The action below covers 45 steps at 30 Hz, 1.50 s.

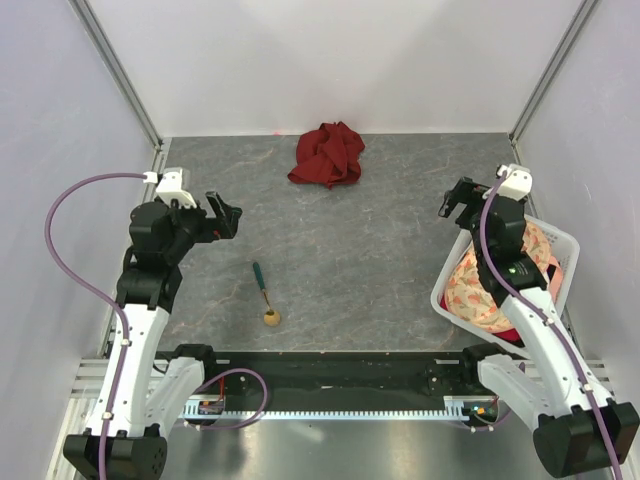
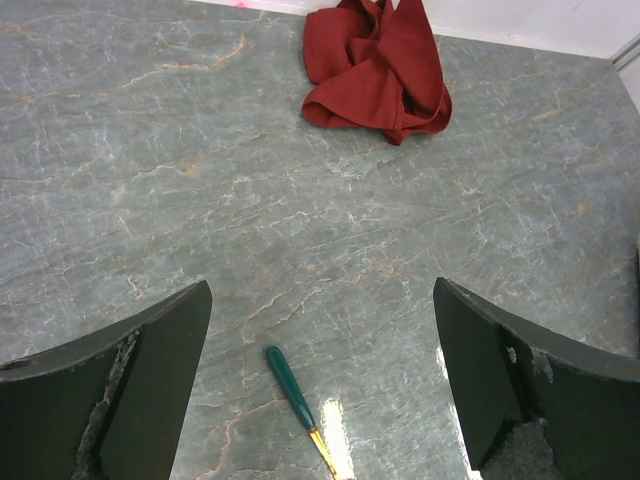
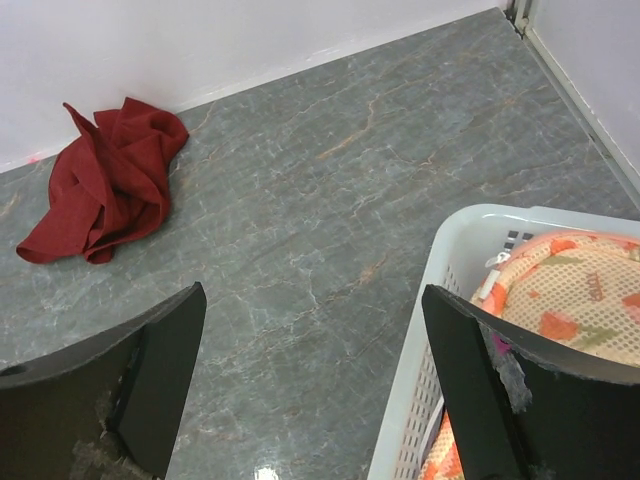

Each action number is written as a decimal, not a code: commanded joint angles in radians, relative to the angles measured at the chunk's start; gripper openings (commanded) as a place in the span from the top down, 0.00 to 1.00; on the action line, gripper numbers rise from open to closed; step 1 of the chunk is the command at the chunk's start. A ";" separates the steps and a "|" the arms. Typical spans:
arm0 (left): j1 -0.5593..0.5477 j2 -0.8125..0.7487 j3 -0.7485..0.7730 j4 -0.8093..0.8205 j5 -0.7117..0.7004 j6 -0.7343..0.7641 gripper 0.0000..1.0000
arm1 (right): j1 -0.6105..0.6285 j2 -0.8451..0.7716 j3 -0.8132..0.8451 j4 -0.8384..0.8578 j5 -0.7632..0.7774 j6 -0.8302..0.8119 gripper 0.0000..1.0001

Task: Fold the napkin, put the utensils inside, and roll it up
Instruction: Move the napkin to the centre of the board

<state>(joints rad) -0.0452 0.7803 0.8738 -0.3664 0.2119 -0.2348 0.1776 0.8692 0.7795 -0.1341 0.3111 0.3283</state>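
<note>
The dark red napkin (image 1: 327, 155) lies crumpled in a heap at the far middle of the table, near the back wall; it also shows in the left wrist view (image 2: 378, 67) and the right wrist view (image 3: 105, 180). The spoon (image 1: 265, 294), green handle and gold bowl, lies flat at the near left; its handle shows in the left wrist view (image 2: 292, 390). My left gripper (image 1: 226, 215) is open and empty, raised above the table beyond the spoon. My right gripper (image 1: 455, 203) is open and empty, raised at the right over the basket's far corner.
A white plastic basket (image 1: 447, 278) stands at the right edge, holding a peach-and-cream floral cloth (image 1: 480, 290); it shows in the right wrist view too (image 3: 420, 390). White walls and metal frame posts close in the table on three sides.
</note>
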 commanded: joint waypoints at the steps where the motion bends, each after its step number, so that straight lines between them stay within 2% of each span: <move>1: 0.005 0.008 0.010 0.000 0.000 0.017 0.00 | -0.001 0.027 0.064 0.051 -0.023 0.014 0.02; 8: 0.005 0.002 -0.009 0.009 0.026 0.034 0.00 | -0.001 0.099 0.109 0.054 -0.059 -0.008 0.03; 12: 0.005 0.016 -0.015 0.012 0.058 0.038 0.01 | 0.014 0.204 0.191 0.042 -0.121 -0.006 0.08; 17: 0.005 0.034 -0.016 0.012 0.064 0.040 0.02 | 0.114 0.445 0.407 -0.058 -0.098 -0.028 0.10; 24: 0.005 0.062 -0.018 0.011 0.072 0.043 0.03 | 0.190 0.779 0.686 -0.068 -0.170 0.008 0.10; 33: 0.005 0.131 -0.013 0.009 0.072 0.049 0.04 | 0.207 1.262 1.065 -0.062 -0.286 0.109 0.17; 40: 0.005 0.186 -0.009 0.006 0.075 0.057 0.04 | 0.212 1.487 1.279 -0.061 -0.371 0.158 0.25; 41: 0.005 0.191 -0.007 0.003 0.076 0.058 0.04 | 0.212 1.504 1.294 -0.061 -0.372 0.163 0.26; 43: 0.005 0.203 -0.007 0.000 0.080 0.058 0.04 | 0.214 1.542 1.322 -0.059 -0.374 0.170 0.38; 44: 0.005 0.206 -0.006 0.001 0.080 0.060 0.04 | 0.212 1.551 1.328 -0.059 -0.380 0.172 0.50; 45: 0.005 0.211 -0.004 0.000 0.078 0.061 0.04 | 0.212 1.564 1.339 -0.053 -0.388 0.172 0.57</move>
<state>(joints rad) -0.0452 0.9794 0.8604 -0.3676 0.2718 -0.2150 0.3843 2.4031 2.0411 -0.2108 -0.0322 0.4759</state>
